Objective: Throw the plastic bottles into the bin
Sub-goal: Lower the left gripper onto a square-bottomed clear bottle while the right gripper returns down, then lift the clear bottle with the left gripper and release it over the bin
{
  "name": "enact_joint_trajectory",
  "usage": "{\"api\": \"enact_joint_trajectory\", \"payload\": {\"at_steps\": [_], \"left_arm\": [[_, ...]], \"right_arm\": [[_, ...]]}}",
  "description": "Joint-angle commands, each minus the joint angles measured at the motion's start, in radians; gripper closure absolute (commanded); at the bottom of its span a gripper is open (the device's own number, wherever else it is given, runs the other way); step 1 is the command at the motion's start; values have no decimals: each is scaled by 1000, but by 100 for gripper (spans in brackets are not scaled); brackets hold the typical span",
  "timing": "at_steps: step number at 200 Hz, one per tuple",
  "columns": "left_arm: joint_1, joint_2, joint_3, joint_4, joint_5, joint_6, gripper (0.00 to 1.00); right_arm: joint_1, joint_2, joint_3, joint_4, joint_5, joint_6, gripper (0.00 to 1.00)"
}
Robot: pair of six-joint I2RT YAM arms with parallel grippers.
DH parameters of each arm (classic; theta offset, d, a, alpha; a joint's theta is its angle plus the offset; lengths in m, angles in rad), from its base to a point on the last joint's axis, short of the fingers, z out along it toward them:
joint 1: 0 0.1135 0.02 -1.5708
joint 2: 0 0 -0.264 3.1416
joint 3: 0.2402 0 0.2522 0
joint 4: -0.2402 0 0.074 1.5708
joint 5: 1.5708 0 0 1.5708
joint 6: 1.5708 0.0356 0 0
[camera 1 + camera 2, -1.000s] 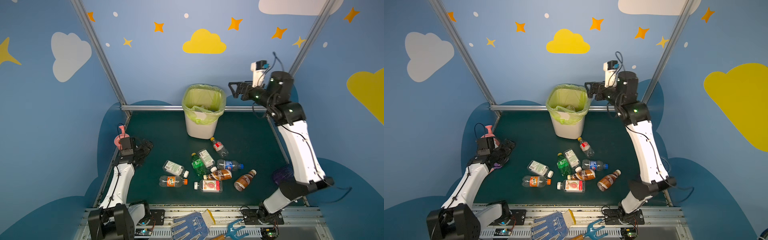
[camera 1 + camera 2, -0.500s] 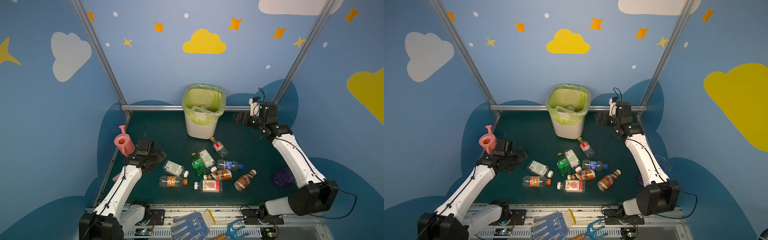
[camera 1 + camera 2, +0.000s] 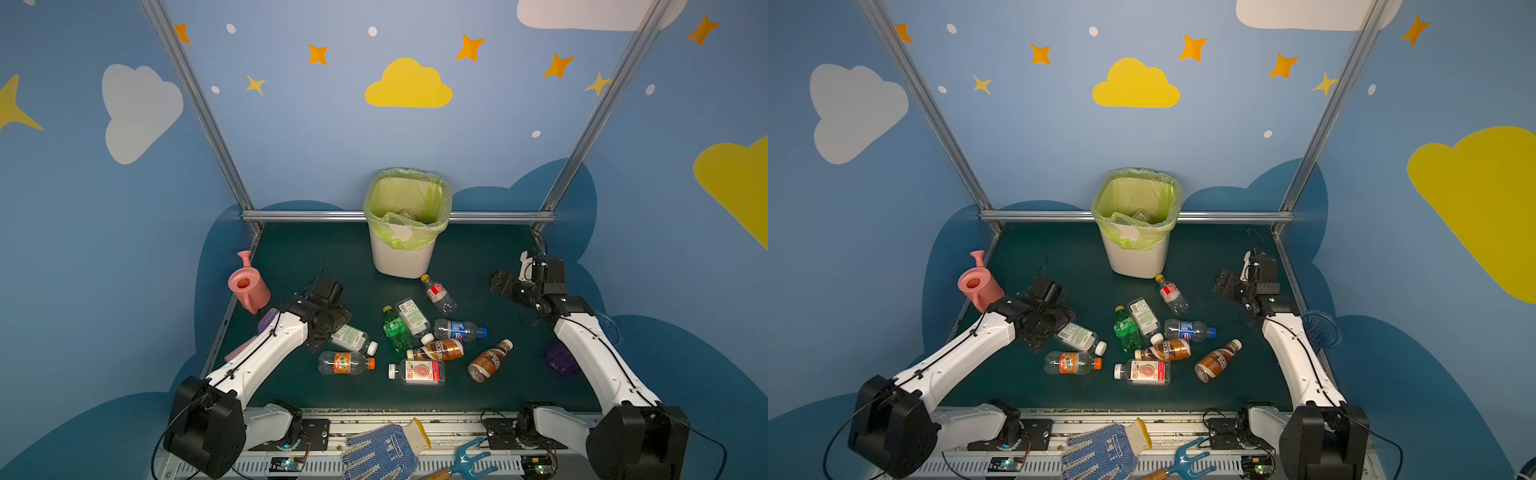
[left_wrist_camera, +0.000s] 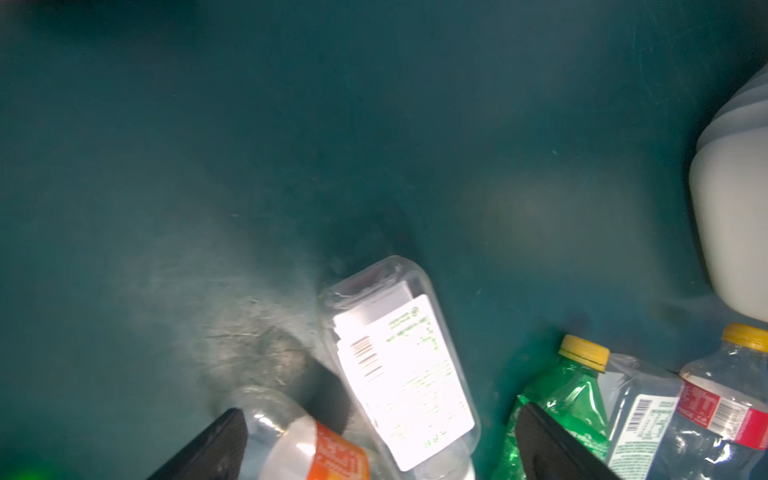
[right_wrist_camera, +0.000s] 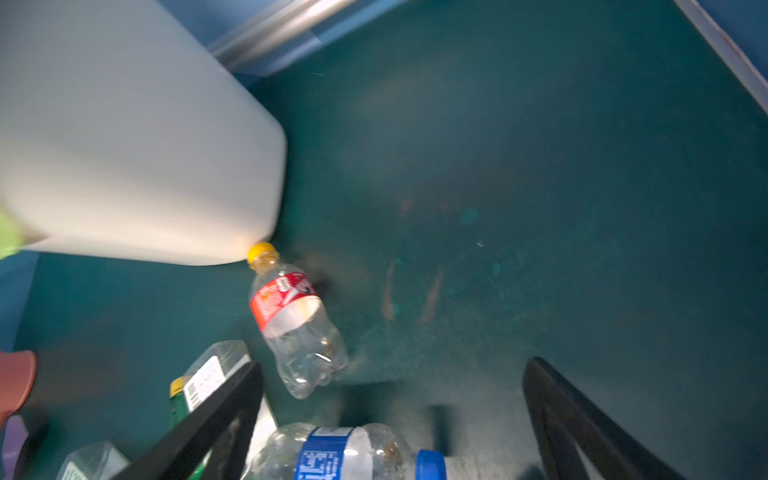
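pink watering can (image 3: 248,286) sits upright at the mat's left edge, blue dotted work glove (image 3: 384,449) and a blue hand rake (image 3: 465,463) out front, maybe a purple ball (image 3: 561,359) on the right

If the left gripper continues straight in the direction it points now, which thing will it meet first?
Probably the clear white-labelled bottle, lying between the open fingers of the left gripper in the left wrist view; the orange-labelled bottle is close beside. Depth is uncertain.

I am looking at a dark green table (image 3: 299,257), scuffed pale in places. The bin (image 3: 402,257) is standing near its back edge. The plastic bottles (image 3: 419,328) are lying on their sides in a loose cluster toward the front, one (image 3: 438,293) with its yellow cap just beside the bin's base. A pink watering can (image 3: 248,286) is sitting at the left edge, a purple ball (image 3: 561,359) at the right.
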Motion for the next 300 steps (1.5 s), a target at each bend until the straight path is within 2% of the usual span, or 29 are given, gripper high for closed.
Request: {"api": "enact_joint_trajectory", "payload": {"at_steps": [1, 63, 110, 136, 209, 257, 300], "left_arm": [[-6, 52, 26, -32, -17, -75, 0], [-6, 155, 35, 33, 45, -153, 0], [-5, 309, 138, 3, 74, -116, 1], [-4, 370, 146, 32, 109, -110, 1], [-4, 444, 158, 78, 164, -98, 5], [13, 485, 169, 96, 184, -69, 17], [50, 483, 156, 161, 219, -67, 41]], "right_arm": [[-26, -23, -12, 27, -8, 8, 3], [-83, -23, -42, 5, -19, 10, 3], [-117, -23, -54, 10, -31, 9, 3], [-141, -29, -63, 9, -40, 9, 3], [-202, -55, -91, 9, -63, 13, 3], [-217, -72, -99, 9, -71, 17, 3], [-234, -85, -105, 8, -77, 13, 3]]}}
